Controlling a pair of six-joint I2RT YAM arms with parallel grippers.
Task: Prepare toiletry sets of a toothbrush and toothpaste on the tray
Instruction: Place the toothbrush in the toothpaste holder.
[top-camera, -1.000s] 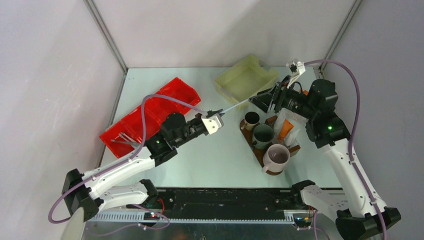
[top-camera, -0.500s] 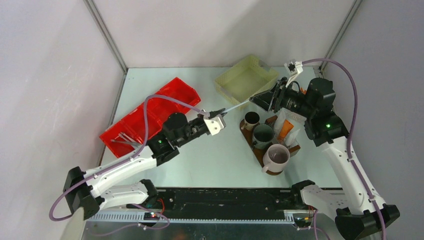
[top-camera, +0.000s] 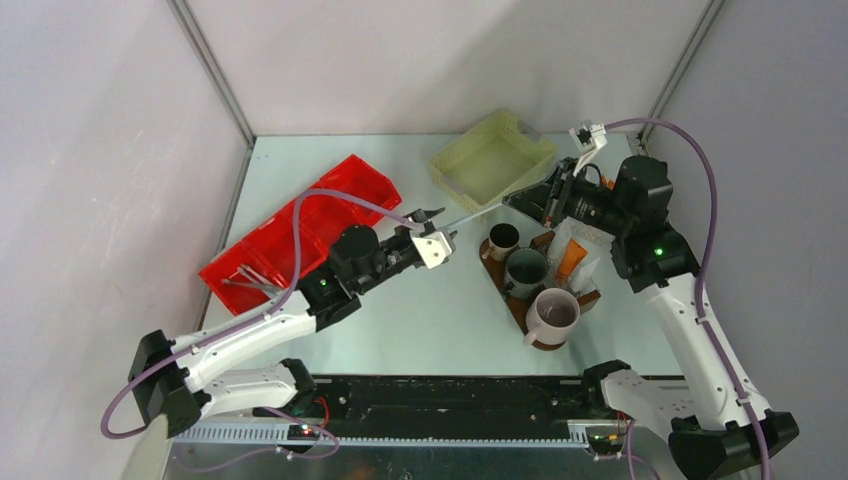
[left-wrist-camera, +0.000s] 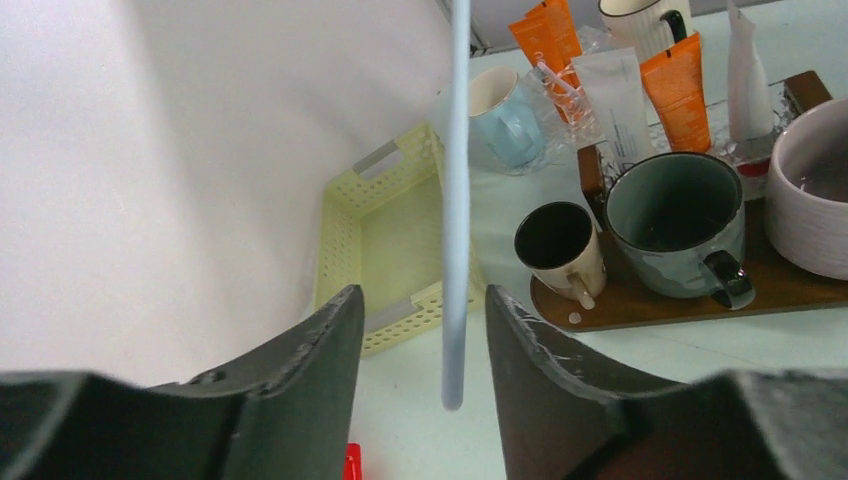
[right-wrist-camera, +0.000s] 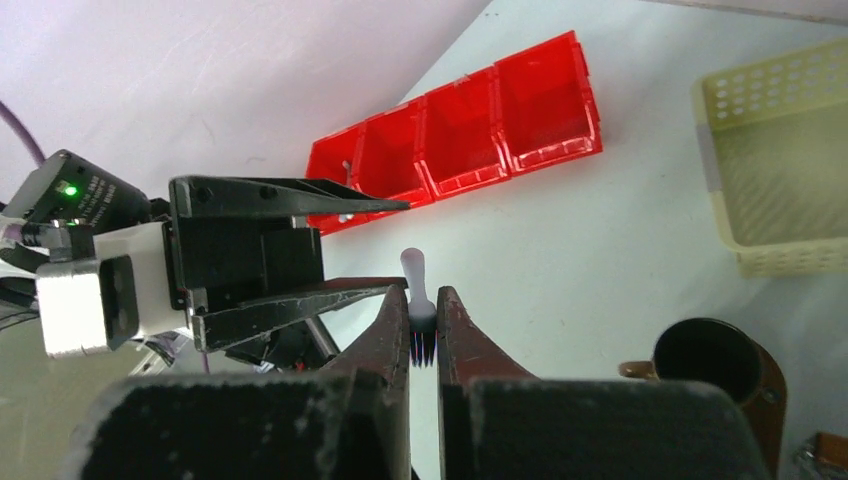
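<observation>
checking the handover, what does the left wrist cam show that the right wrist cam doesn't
Only left wrist: the orange toothpaste tubes, the green mug and the mauve mug. Only right wrist: the right end effector shut on the toothbrush at its bristles. Both: the toothbrush, the red bin, the yellow basket, the small brown mug, and the left end effector, its fingers open either side of the handle.

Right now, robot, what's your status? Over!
Left pincer open around toothbrush handle. Right pincer shut on its bristle end. Three mugs on tray.
</observation>
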